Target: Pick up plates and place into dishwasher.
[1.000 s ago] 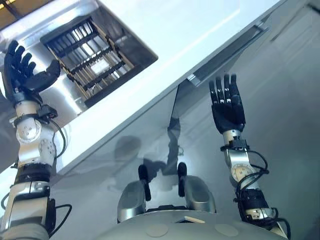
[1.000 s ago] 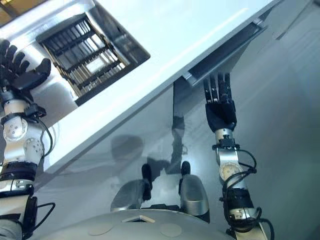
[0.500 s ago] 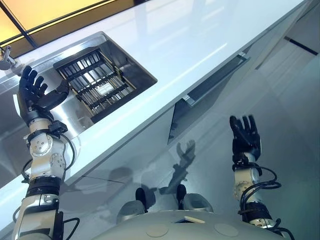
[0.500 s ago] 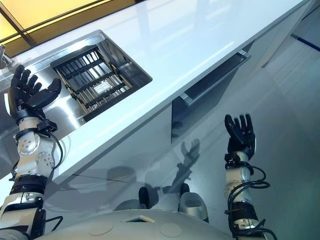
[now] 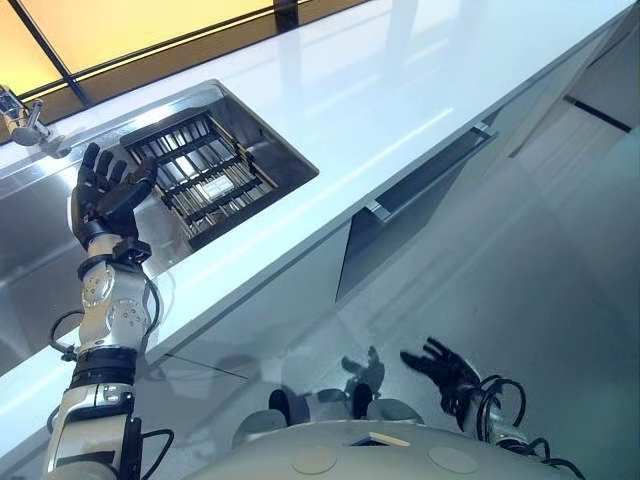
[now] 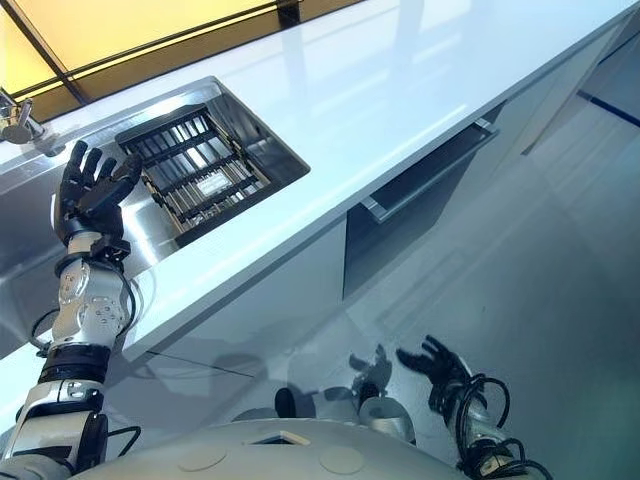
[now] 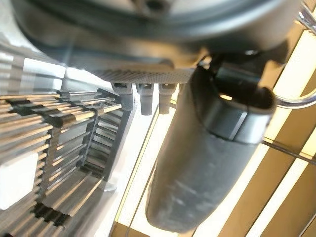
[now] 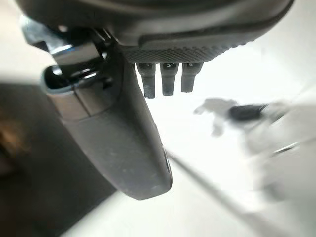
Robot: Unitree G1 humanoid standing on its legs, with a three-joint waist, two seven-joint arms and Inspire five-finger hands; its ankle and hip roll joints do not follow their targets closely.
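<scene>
1. Your left hand (image 5: 105, 195) is raised over the sink (image 5: 30, 220). Its fingers (image 5: 93, 165) are spread wide and straight, and they hold nothing.
2. On the thumb side of those fingers, a dark rack (image 5: 200, 175) sits down in the sink's deeper basin. In the head views the thumb tip overlaps the rack's near corner, but you cannot tell whether it touches. In the left wrist view the rack's bars (image 7: 59, 148) run out past the short row of fingertips.
3. On the other side of the fingers, a tap (image 5: 25, 115) stands near them at the sink's far rim.
4. The glossy white table (image 5: 400, 80) stretches away from the rack, further out on the thumb side.
5. The dishwasher (image 5: 395, 235) sits under the table's front edge, well apart from both hands. Its door is shut, with a dark front panel below a long bar handle (image 5: 430, 172) that runs along the top.
6. Your right hand (image 5: 445, 368) hangs low over the floor (image 5: 560, 300), fingers spread wide and empty. The dishwasher door lies beyond its fingertips, well apart from them.
</scene>
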